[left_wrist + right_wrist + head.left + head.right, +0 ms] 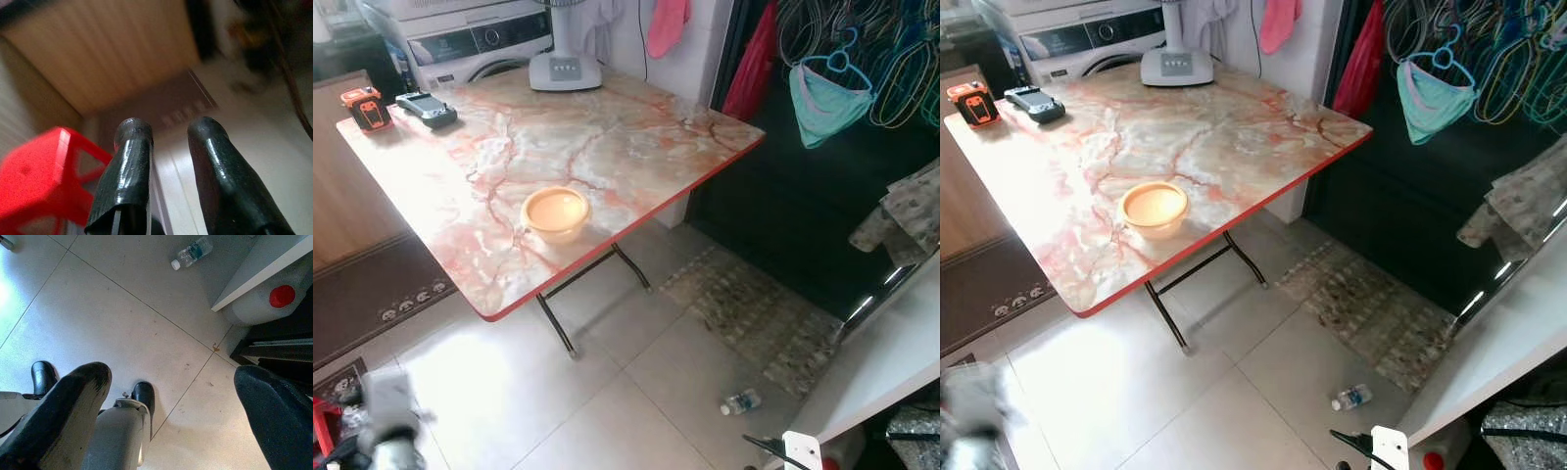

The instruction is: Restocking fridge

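While the head camera looks down across a tiled floor [538, 392], a folding table [636, 147] with a marble-patterned top and red edge stands on dark metal legs. An orange plastic bowl [555, 213] sits near the table's front edge. At the far corner lie an orange-and-black device [365, 108] and a grey handheld unit [427, 109], just beside each other; a white fan base [565, 70] rests on the far edge, before a washing machine [480, 44]. A small water bottle [191, 251] lies on its side on the tiles, near a white counter edge [881, 377]. The left gripper [168, 147] hangs low with its fingers a little apart, holding nothing, a red stool [41, 181] beside it. The right gripper [171, 396] points floorward, fingers spread wide and empty. No fridge can be identified.
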`<state>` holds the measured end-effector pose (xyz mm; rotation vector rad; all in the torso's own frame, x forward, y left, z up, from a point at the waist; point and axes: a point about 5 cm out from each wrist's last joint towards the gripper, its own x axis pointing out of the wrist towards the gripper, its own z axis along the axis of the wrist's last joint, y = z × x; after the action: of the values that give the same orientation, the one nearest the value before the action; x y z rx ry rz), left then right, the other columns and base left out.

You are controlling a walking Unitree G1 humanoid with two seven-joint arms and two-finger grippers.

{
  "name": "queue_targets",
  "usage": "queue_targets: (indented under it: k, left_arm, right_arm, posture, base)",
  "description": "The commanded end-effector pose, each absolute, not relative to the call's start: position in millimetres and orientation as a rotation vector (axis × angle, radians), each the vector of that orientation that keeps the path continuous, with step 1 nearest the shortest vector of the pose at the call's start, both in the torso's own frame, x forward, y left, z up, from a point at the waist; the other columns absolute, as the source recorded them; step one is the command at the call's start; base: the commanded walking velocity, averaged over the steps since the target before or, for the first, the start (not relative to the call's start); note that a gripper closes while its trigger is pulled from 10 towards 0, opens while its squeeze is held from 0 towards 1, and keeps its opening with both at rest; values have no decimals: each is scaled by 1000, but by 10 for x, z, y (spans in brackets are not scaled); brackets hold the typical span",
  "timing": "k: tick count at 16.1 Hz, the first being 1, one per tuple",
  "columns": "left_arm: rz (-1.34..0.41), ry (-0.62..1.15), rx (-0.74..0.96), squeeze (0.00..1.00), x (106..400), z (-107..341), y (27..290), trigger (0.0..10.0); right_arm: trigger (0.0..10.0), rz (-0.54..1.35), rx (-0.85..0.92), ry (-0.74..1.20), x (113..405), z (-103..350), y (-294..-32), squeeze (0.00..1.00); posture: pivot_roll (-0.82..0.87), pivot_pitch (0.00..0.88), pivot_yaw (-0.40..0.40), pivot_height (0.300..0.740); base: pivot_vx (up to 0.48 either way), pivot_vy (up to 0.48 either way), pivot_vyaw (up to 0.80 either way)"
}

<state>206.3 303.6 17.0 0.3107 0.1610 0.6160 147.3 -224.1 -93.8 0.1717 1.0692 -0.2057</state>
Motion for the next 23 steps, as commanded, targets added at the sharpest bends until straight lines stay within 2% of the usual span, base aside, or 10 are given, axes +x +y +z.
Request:
queue_targets:
  k: [1, 4, 5, 7, 9, 10, 11, 21, 22, 23]
  left_arm:
    - [641, 129, 340, 0, 2025, 201, 3017, 10000]
    - [616, -154, 389, 0, 2227, 755, 2907, 10000]
    - [464, -294, 431, 0, 2552, 1106, 2680, 10000]
    - [291, -381, 364, 0, 2795, 1357, 2359, 10000]
    - [1, -328, 208, 78, 2930, 1382, 1838, 10000]
    - [-34, -295, 187, 796, 2918, 1327, 1782, 10000]
    - [-40, -270, 152, 1000, 2905, 1285, 1766, 10000]
    - [-68, -222, -64, 1000, 2908, 1434, 1832, 10000]
    - [-70, -215, -54, 604, 2916, 1435, 1829, 10000]
    - [-67, -216, -55, 0, 2918, 1444, 1829, 10000]
  right_arm:
    - [10000, -204, 168, 1080, 1459, -943, -2247, 0]
    - [10000, -205, 173, 1074, 1462, -941, -2248, 0]
    - [10000, -200, 165, 1076, 1465, -941, -2247, 0]
    - [10000, -207, 168, 1075, 1459, -943, -2245, 0]
    - [10000, -224, 183, 1070, 1446, -951, -2230, 0]
    - [10000, -230, 189, 1069, 1442, -954, -2223, 0]
    - [10000, -236, 193, 1069, 1439, -956, -2221, 0]
    - [10000, -220, 193, 1069, 1469, -943, -2231, 0]
    - [10000, -214, 188, 1069, 1470, -942, -2231, 0]
    - [10000, -217, 192, 1068, 1469, -942, -2231, 0]
  posture:
    - [141, 38, -19, 740]
    - [140, 19, -26, 740]
    - [140, 10, -22, 740]
    - [126, 0, -15, 740]
    - [115, 0, -2, 740]
    - [111, 0, 0, 740]
    - [107, 14, -4, 740]
    - [125, 64, -18, 740]
    - [127, 65, -19, 740]
    - [124, 66, -19, 740]
  base:
    - [0, 0, 0]
    - [0, 0, 0]
    - [0, 0, 0]
    - [0, 0, 0]
    - [0, 0, 0]
    - [0, 0, 0]
    - [0, 0, 0]
    - [0, 0, 0]
    - [0, 0, 0]
    - [0, 0, 0]
